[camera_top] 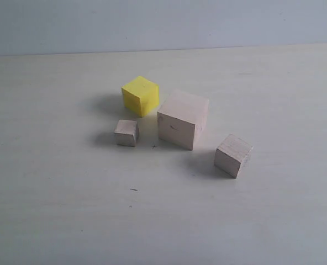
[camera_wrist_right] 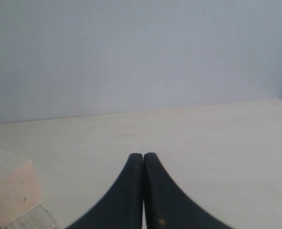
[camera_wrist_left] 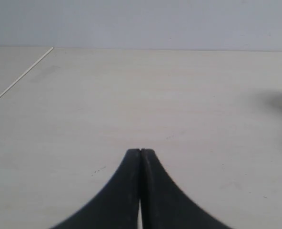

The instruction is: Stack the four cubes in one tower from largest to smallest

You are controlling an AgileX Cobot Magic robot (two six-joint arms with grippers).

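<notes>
Left gripper (camera_wrist_left: 140, 151): fingers pressed together, nothing between them, bare table (camera_top: 69, 210) ahead. Right gripper (camera_wrist_right: 143, 156): same, fingers together and empty, with a pale block corner at the edge of its wrist view. Neither arm shows in the exterior view. All four cubes sit loose on the table, nothing stacked yet. The large cube (camera_top: 183, 118) is in the middle, the yellow cube (camera_top: 140, 95) just beside its far-left corner, the small cube (camera_top: 127, 133) in front of the yellow one, and the medium cube (camera_top: 233, 155) apart to the front right. They look light, rigid and flat-faced, probably a bit slick on the painted one. Best hold: two opposite side faces, around mid-height. The gap between yellow and large looks tight, so pinch across yellow's free faces.
</notes>
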